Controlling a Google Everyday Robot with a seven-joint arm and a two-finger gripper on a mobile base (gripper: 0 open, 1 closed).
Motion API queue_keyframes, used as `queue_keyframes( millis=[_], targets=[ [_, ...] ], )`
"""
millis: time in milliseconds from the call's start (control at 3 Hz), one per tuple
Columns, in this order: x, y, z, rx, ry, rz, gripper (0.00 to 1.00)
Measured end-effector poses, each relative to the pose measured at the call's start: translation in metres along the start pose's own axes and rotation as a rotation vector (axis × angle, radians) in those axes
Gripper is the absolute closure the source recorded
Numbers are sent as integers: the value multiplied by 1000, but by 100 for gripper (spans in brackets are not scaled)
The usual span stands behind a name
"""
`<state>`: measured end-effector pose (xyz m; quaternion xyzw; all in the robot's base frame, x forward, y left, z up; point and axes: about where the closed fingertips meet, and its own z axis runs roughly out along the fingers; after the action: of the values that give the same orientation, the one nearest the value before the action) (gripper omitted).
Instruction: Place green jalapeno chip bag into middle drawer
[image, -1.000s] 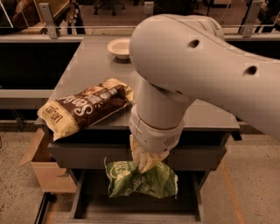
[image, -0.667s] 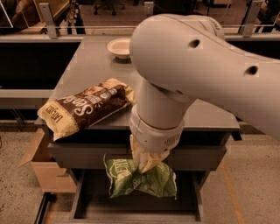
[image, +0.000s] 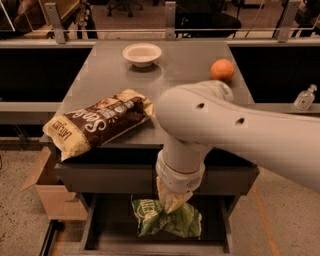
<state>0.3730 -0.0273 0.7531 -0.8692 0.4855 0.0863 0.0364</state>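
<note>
Below the grey tabletop (image: 190, 55) front edge, the pale gripper (image: 172, 201) clamps the crinkly green foil bag (image: 172, 225) over the shallow grey metal drawer (image: 112, 237); lowering and release remain.

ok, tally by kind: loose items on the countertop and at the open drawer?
Chip bags: 2 (large brown-and-yellow chip bag on the countertop; small crinkly green foil chip bag over the wide grey metal drawer, with the gripper at the bag's top)
Bowls: 1 (round white bowl)
Fruit: 1 (round orange fruit)
Total: 4
</note>
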Motion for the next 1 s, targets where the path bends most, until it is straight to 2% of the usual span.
queue_keyframes(
  millis=[333, 667, 1000],
  targets=[
    [21, -10, 57, 12, 9, 18, 100],
    [22, -11, 59, 14, 9, 17, 100],
    [27, -13, 78, 32, 5, 13, 100]
  ],
)
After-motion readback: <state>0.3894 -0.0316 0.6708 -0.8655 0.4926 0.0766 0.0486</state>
